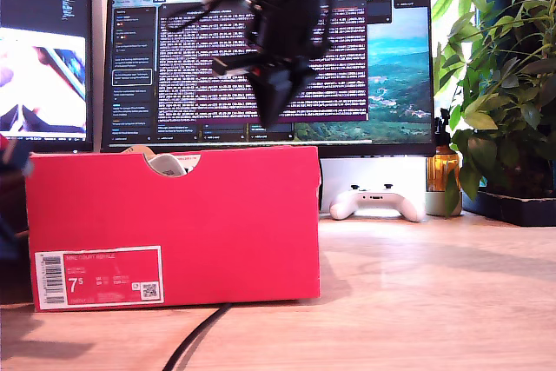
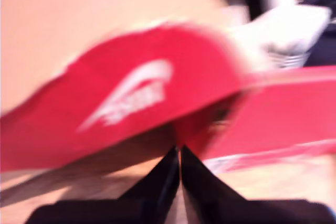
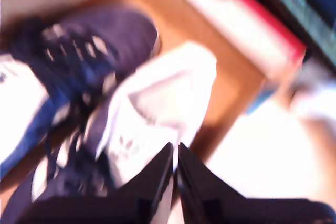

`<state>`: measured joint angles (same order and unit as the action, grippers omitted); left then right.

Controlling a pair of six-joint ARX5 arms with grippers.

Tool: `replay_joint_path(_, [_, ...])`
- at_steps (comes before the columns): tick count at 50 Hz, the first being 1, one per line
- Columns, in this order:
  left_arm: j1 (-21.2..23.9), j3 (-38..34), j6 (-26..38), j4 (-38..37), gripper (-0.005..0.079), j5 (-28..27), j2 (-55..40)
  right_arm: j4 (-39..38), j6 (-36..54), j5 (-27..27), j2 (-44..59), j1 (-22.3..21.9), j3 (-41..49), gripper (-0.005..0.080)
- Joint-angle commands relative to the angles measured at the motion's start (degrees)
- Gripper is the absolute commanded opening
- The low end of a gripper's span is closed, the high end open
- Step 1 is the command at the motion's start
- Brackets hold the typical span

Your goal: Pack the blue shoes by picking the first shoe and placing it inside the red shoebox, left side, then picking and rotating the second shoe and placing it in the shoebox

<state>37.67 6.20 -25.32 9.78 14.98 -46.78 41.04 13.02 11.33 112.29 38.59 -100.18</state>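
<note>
both shoes look tucked in the box already, so my second pincer hangs above pressed together, holding nothing, first pincer likewise.

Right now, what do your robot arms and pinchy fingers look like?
My first gripper and my second gripper each have two black fingers that taper to thin pointed tips, rising from a wide black base. In the exterior view, an arm shows as a blurry black blocky shape with dark cables sticking out sideways. I see no markings.
</note>
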Motion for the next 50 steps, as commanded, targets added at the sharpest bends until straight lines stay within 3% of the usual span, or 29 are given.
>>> replay_joint_path(1, [1.14, -0.61, 0.33, -0.35, -0.0019, -0.22, 2.45, 1.22, -1.36, -1.84, -1.16, -1.20, -0.87, -0.0007])
replay_joint_path(15, [4.76, -0.61, 3.80, -7.74, -0.0019, -0.20, 14.60, 7.69, -5.81, -5.16, -1.25, -5.77, -0.87, -0.0007])
replay_joint_path(31, [6.34, -0.15, 5.90, -14.78, -0.0019, -0.17, 27.87, 9.57, -8.66, -5.40, -3.26, -7.96, -0.68, -0.0007])
replay_joint_path(41, [6.38, 0.44, 10.60, -16.50, -0.0019, 2.32, 34.18, 6.73, -8.83, -5.38, -8.55, -9.92, 4.37, -0.0007])
replay_joint_path(50, [6.21, 0.44, 10.82, -17.11, -0.0019, 3.08, 36.09, 1.27, -9.46, -5.40, -15.39, -12.24, 13.66, -0.0007])
